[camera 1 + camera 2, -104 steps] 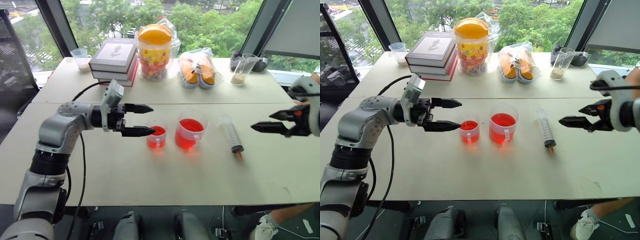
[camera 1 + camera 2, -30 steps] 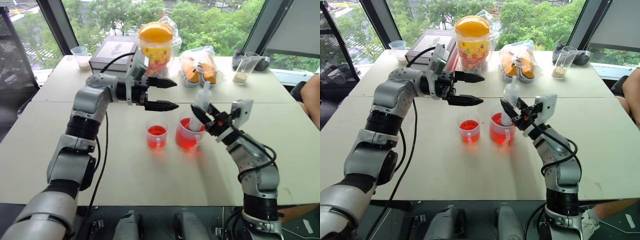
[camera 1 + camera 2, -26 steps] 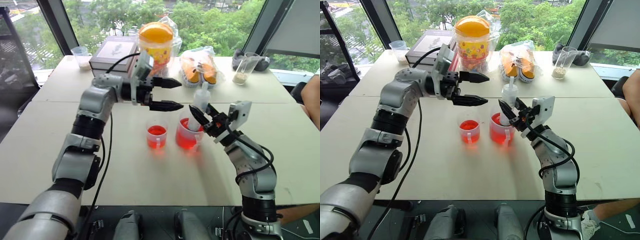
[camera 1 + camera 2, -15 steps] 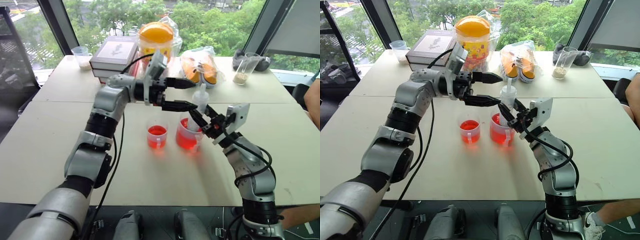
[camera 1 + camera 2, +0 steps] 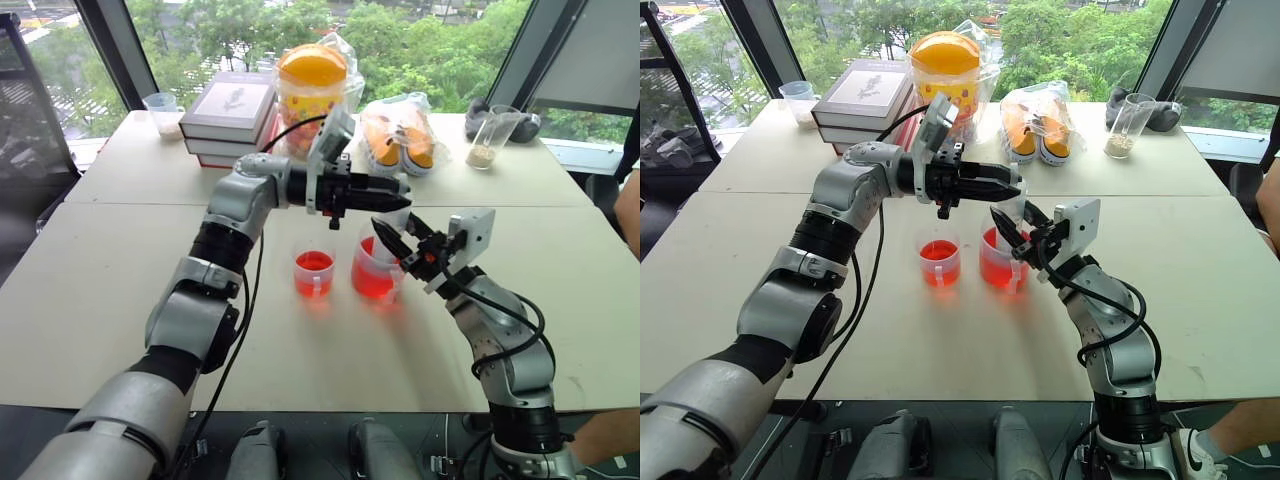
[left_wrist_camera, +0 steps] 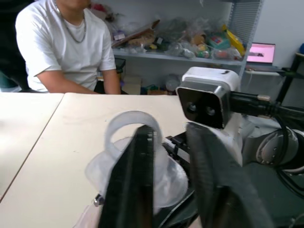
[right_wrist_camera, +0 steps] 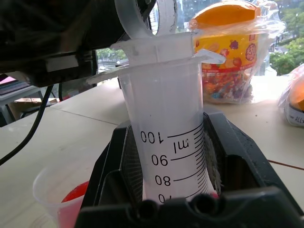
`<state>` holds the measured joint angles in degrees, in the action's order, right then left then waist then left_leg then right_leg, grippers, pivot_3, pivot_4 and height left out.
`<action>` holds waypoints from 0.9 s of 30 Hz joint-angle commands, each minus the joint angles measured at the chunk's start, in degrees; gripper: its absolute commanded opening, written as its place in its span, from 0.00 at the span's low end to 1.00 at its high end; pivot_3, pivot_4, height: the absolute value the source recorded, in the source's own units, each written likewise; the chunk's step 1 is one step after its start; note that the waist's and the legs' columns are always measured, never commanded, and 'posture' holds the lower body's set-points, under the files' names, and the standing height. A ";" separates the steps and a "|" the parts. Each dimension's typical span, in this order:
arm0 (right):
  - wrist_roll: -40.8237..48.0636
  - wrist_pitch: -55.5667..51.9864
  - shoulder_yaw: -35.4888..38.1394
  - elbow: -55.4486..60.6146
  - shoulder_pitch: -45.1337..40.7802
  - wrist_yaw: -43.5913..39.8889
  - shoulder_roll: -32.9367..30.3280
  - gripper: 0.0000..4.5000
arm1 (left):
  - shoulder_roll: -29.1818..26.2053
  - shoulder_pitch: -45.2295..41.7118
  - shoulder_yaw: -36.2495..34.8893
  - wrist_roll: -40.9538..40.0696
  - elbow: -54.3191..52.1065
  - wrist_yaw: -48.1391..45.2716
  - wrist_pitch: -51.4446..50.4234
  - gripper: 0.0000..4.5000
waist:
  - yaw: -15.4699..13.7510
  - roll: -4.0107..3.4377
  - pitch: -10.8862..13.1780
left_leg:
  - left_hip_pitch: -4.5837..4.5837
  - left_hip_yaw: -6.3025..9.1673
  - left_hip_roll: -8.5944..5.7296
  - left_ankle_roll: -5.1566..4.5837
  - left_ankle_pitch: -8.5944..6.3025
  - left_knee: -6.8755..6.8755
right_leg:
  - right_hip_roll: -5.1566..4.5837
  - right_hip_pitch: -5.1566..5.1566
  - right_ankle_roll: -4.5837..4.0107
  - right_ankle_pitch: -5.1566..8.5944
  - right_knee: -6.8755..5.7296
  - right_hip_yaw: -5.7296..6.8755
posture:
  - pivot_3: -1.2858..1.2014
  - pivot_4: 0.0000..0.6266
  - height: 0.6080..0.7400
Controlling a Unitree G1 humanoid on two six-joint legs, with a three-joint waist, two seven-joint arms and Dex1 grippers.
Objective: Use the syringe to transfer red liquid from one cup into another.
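I have the right gripper (image 5: 1012, 228) clamped on the syringe (image 7: 166, 137) over the larger cup (image 5: 1002, 260) — left gripper (image 5: 1012, 184) closing on its plunger ring (image 6: 133, 130).

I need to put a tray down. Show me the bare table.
Bare: the near table in front of the small red-filled clear cup, and both side stretches. Crowded: the far edge, from the stacked books to the orange-lidded candy jar, and the middle, around both grippers.
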<state>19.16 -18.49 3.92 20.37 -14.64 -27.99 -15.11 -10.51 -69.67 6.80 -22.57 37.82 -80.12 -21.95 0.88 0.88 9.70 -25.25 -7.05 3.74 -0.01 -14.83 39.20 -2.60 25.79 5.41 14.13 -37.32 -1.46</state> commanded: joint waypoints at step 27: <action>3.40 -4.23 -4.33 0.44 1.28 -1.25 -0.82 0.30 | -0.14 -10.97 -9.22 -2.12 4.90 4.57 5.38 0.01 | -0.07 0.01 0.00 | -0.02 0.06 -0.01 0.00 0.00 0.00 | 0.00 -0.02 0.00 0.00 0.03 0.04 | 0.52 0.24 1.00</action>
<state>22.27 -21.03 3.95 20.89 -15.40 -27.39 -16.05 -9.88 -74.70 3.13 -22.16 44.61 -79.44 -19.53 0.81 0.88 9.71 -25.27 -6.99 3.73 -0.01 -14.83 39.20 -2.60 25.78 5.41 14.13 -37.28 -1.42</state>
